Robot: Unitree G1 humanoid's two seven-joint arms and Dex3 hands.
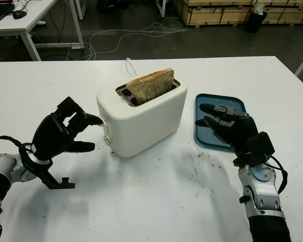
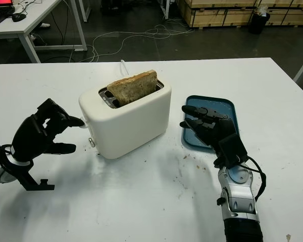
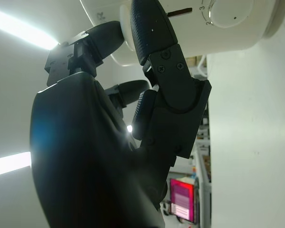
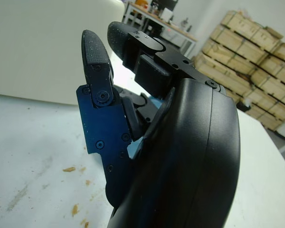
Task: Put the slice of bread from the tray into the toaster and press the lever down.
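A white toaster stands mid-table with a browned slice of bread upright in its slot, the top half sticking out. My left hand is at the toaster's left end, fingers curled, one fingertip against the white lever, which is up near the top of its slit. The left wrist view has that lever between the fingers, next to the dial. My right hand is open and holds nothing, hovering over the near part of the blue tray, which has no bread on it.
Crumbs are scattered on the white table in front of the toaster and tray. A white cable runs off behind the toaster. The table's far edge faces a floor with cables, a desk and wooden crates.
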